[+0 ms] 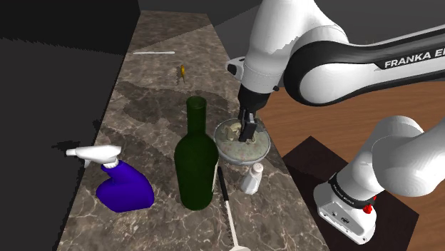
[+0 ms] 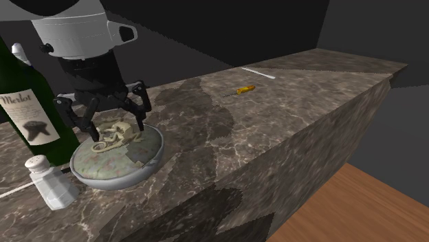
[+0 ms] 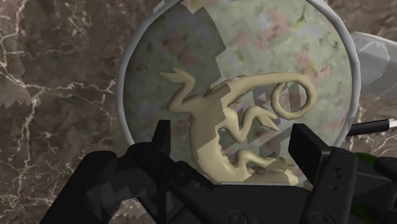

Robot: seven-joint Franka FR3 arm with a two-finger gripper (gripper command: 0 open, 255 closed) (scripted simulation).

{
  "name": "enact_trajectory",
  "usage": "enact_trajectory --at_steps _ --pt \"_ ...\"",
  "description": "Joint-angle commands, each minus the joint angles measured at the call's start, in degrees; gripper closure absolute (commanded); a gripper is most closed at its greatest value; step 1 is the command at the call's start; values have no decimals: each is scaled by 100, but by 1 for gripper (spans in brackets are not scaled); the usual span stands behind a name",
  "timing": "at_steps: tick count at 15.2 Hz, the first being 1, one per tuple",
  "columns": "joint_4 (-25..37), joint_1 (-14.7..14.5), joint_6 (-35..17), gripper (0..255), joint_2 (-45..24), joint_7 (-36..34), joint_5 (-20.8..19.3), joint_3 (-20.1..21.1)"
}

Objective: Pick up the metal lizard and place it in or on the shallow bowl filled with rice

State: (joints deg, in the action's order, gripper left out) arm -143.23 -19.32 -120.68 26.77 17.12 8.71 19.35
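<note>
Tan lizard (image 3: 216,121) lay on the rice in the bowl (image 3: 127,76), its tail curled into a loop near the rim. The gripper (image 3: 230,132) hung just over it with its fingers (image 3: 305,149) spread wide, one on each side of the lizard and clear of it. The bowl (image 1: 239,155) sat close to the counter (image 1: 157,107) edge on the stand's side, beyond which lay a wood floor (image 1: 307,114). A green bottle (image 1: 195,164) stood just beside the bowl on the shoulder view's left and a white shaker (image 1: 251,178) just beside it toward the camera, so room around the bowl was tight there. A blue spray bottle (image 1: 121,185) stood further left. Beyond the bowl the counter ran mostly open, with a small yellow thing (image 1: 182,71) and a thin white rod (image 1: 153,53) well apart near the far end. In the wrist view the gripper's body hid one end of the lizard; in the second exterior view the bottle's (image 2: 31,103) top was cut off. A dark-handled tool (image 1: 224,192) ran off the shoulder view's lower edge, and what it was I could not tell.
</note>
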Motion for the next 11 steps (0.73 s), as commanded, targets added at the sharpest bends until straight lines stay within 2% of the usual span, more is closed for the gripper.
enact_trajectory --at_steps 1,4,8,11 --pt "0 0 0 0 0 0 0 0" --pt "0 0 0 0 0 0 0 0" --pt "538 -1 793 0 257 17 -25 -110" --pt "538 -1 793 0 257 17 -24 -110"
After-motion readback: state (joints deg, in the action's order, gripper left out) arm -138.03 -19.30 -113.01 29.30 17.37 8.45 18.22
